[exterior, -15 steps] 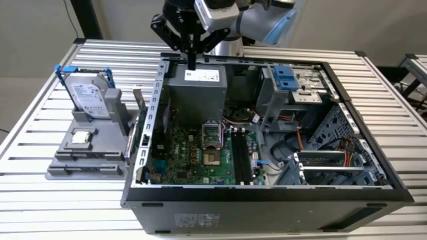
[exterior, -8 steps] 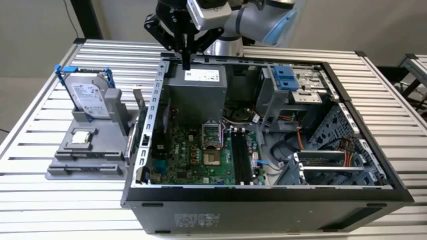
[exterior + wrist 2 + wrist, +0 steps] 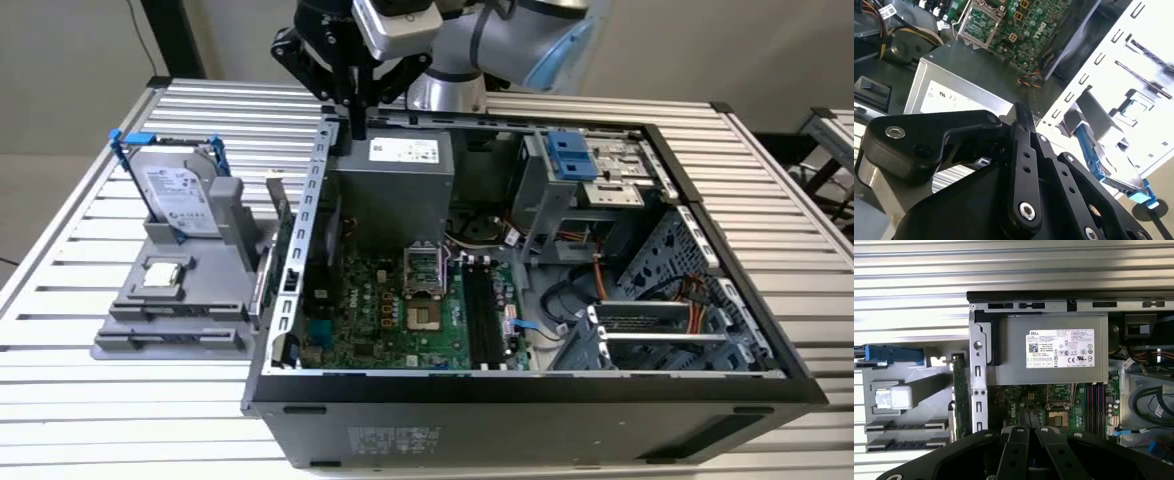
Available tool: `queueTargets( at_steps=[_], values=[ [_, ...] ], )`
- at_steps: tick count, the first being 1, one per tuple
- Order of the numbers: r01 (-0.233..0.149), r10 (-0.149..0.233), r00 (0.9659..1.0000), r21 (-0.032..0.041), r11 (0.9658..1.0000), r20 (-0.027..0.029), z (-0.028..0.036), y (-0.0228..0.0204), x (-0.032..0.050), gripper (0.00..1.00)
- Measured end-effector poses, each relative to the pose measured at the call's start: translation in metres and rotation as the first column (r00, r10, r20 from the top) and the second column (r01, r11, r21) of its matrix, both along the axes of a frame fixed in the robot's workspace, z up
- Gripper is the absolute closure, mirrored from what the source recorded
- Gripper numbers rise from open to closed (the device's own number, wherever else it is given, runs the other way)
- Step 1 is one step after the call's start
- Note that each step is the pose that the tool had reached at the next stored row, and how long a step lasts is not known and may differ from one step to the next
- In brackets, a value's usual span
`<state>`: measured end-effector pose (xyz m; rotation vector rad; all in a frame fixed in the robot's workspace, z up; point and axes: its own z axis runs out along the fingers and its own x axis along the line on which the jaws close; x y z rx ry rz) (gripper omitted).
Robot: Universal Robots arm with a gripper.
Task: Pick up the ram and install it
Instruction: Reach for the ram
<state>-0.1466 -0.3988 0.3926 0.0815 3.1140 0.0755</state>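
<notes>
The ram is a thin stick standing on edge in one of the long low holders at the grey fixture's front; the first wrist view shows its narrow edge. My black gripper hangs above the back corner of the open computer case, over the silver power supply, with the ram to the exterior view's left and nearer the camera. The fingers meet at their tips, shut with nothing between them. The black memory slots lie on the green motherboard.
The fixture also holds a silver hard drive in a blue frame and a small square processor chip. Inside the case are the processor socket, cables and a drive cage. The case stands on a slatted metal table.
</notes>
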Motion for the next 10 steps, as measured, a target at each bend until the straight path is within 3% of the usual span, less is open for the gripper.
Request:
queueTargets(
  at_steps=[10],
  values=[
    [-0.009, 0.009, 1.0, 0.0, 1.0, 0.0, 0.0, 0.0, -0.0184, 1.0]
  ],
)
